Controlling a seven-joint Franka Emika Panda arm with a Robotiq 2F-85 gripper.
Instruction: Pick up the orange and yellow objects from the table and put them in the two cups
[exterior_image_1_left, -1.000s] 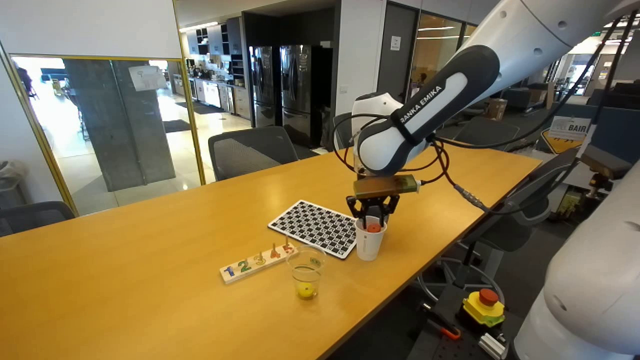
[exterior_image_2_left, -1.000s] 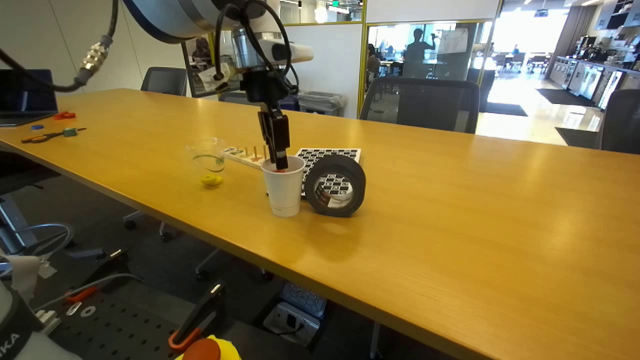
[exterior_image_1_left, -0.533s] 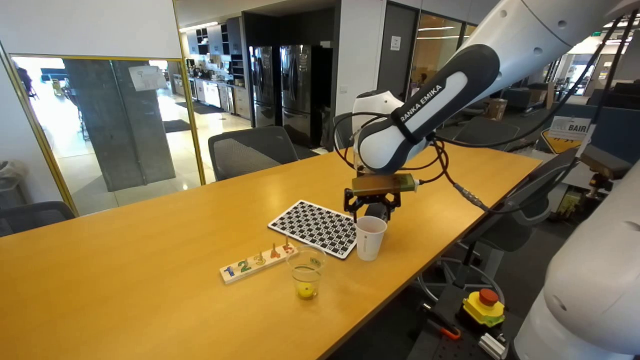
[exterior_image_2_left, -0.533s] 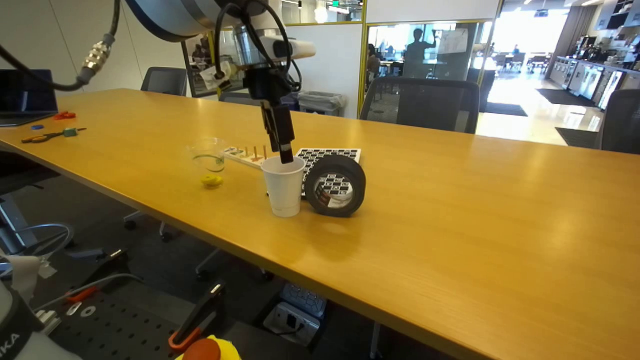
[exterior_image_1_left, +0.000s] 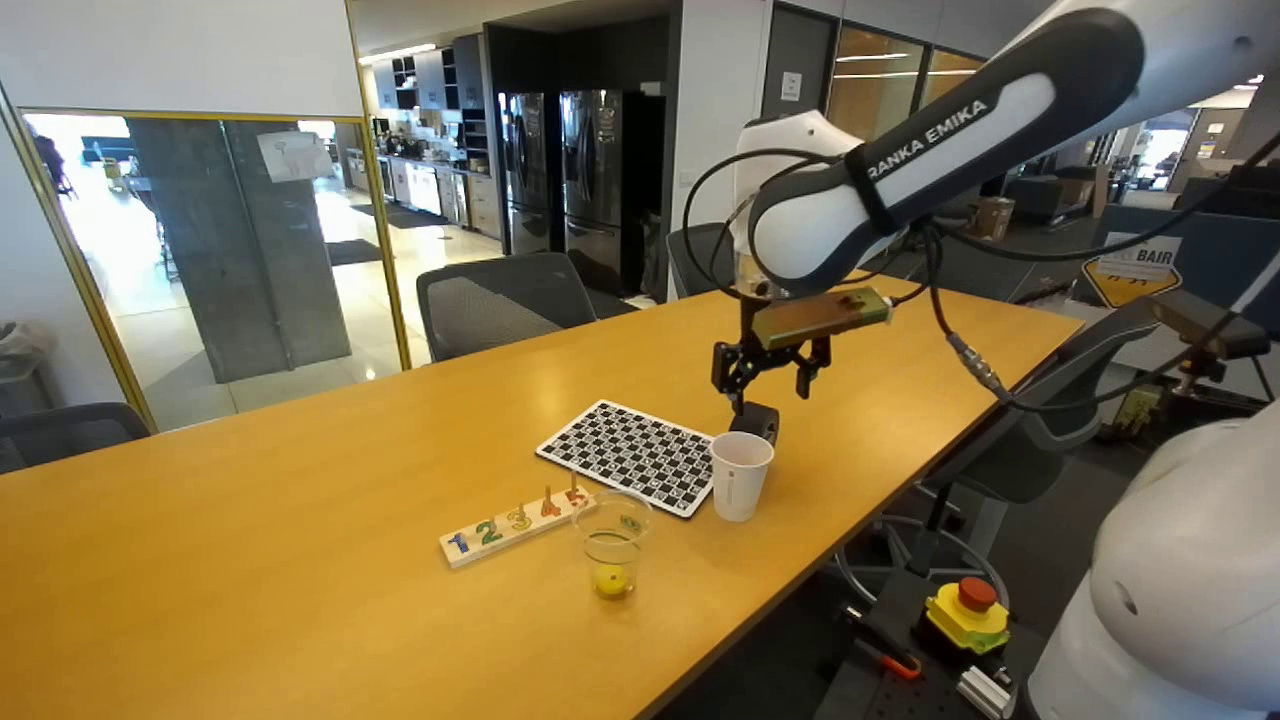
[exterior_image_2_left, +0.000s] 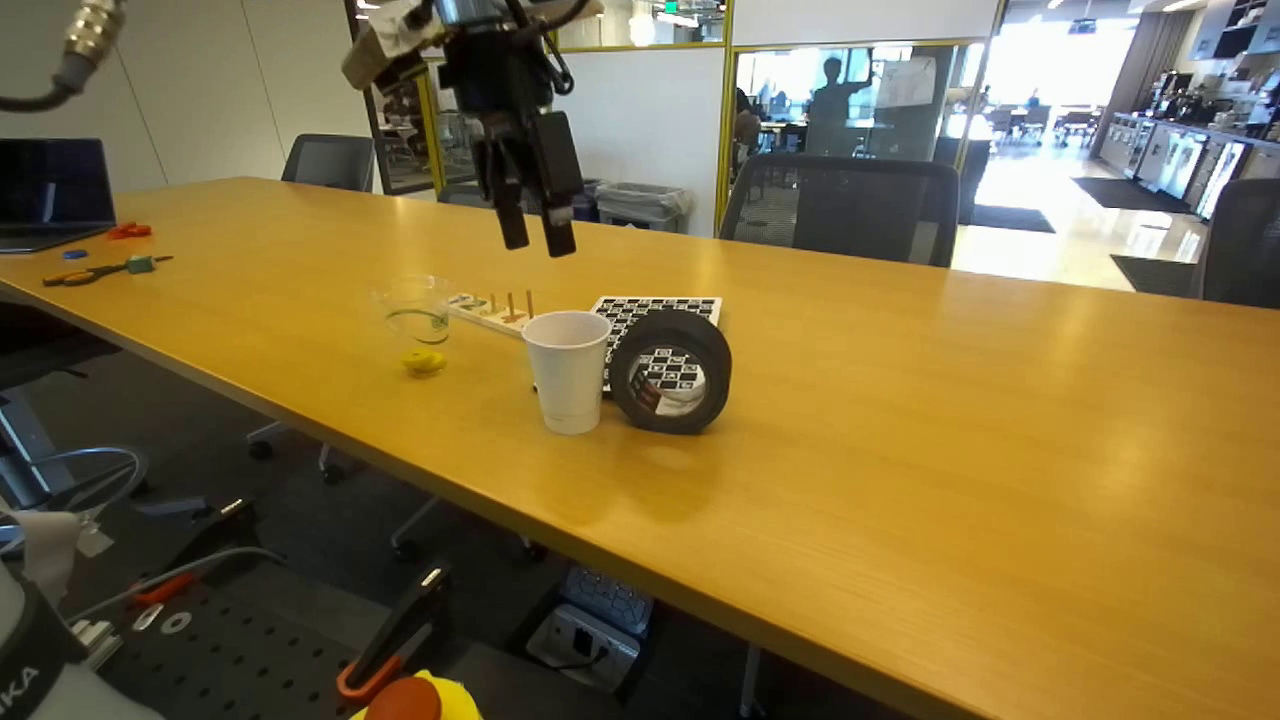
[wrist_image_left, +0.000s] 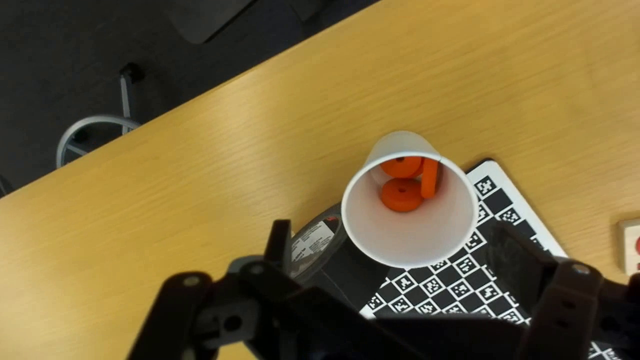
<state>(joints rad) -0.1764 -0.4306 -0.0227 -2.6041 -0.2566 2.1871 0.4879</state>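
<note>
The gripper (exterior_image_1_left: 771, 402) stands spread wide, released, nothing held in its fingers. In the wrist view, right of centre and framed by them, the white cup (wrist_image_left: 415, 240) opens toward it: the cup is below, upright on the table (exterior_image_1_left: 300, 560), its rim clear of the fingertips. Inside lie at least three orange pieces (wrist_image_left: 402, 195), one on edge against the wall. Farther off, lower left of the gripper in both exterior views, the clear cup (exterior_image_1_left: 628, 548) stands upright with the yellow object (exterior_image_1_left: 612, 580) at its bottom. With both colours in cups, I judge the task done and the next move a plain lift away from the white rim. The arm (exterior_image_1_left: 940, 150) slopes in from the upper right of an exterior view, the gripper pointing down, slightly tilted.
</note>
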